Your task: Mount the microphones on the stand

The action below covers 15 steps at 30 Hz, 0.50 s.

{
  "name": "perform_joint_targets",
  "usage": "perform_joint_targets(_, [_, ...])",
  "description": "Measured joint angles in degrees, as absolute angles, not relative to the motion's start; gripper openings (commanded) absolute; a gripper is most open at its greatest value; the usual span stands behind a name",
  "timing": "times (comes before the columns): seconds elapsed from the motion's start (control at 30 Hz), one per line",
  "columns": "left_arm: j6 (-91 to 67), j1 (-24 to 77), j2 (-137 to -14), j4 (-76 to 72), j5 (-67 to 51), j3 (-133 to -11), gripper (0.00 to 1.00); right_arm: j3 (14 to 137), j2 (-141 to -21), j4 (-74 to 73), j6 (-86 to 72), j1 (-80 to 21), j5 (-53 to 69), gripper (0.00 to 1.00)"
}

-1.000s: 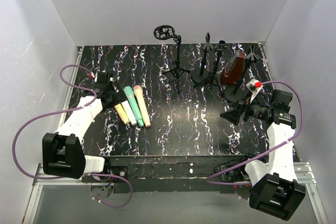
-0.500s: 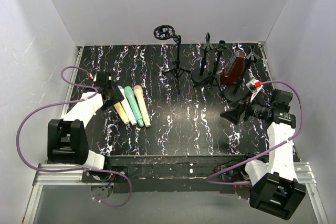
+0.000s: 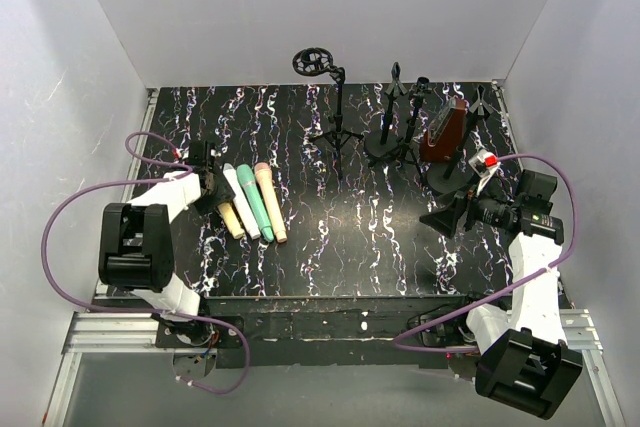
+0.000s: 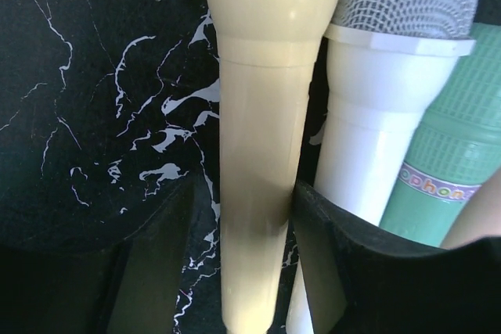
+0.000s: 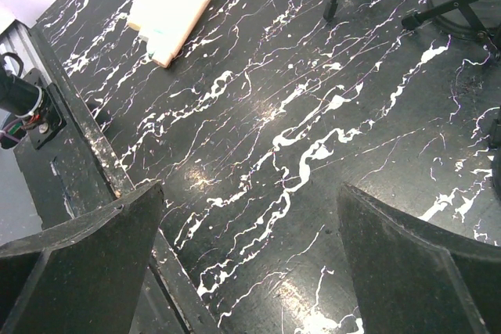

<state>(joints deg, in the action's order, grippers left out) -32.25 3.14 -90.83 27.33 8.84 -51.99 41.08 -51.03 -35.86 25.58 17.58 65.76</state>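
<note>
Left side: your left gripper (image 3: 208, 185) sits low at the row of microphones, near the left edge of the desk (image 3: 350, 237). Its fingers (image 4: 149, 263) stand on either side of the yellow microphone (image 4: 250, 154), at the handle. In the wrist view the right-hand finger lies against the handle, while a sliver of desk shows between the left-hand finger and the handle. The fingers are partly spread and not pinching.

The yellow microphone lies flat on the desk. Touching or just beside it lies the white microphone (image 4: 376, 131), then the mint green microphone (image 4: 442, 170), then the peach-pink microphone (image 3: 270, 202). All four are side by side in the left half of the desk, well apart from the stands.

Middle, along the far edge: a ring-topped stand (image 3: 335, 117) is upright, with two shorter stands (image 3: 400, 127) to its right. A brown metronome (image 3: 444, 130) stands just beside those.

Right side: your right gripper (image 3: 445, 217) hangs over the desk towards the right edge. Its fingers (image 5: 78, 263) are spread wide with nothing between them.
</note>
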Motion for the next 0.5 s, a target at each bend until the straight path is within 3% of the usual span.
perform_joint_targets(0.17, [-32.5, 3.0, -92.6, 27.1, 9.4, -51.9, 0.44, 41.1, -51.1, -35.9, 25.7, 17.6, 65.8, 0.98])
perform_joint_targets(0.4, [-32.6, 2.6, -93.2, 26.5, 10.0, -51.9, 0.03, 41.1, -51.0, -36.2, 26.0, 17.6, 65.7, 0.98])
perform_joint_targets(0.5, [-32.8, 2.4, -93.2, 26.7, 10.2, -51.9, 0.00, 41.1, -50.8, -36.4, 26.4, 17.6, 65.8, 0.98])
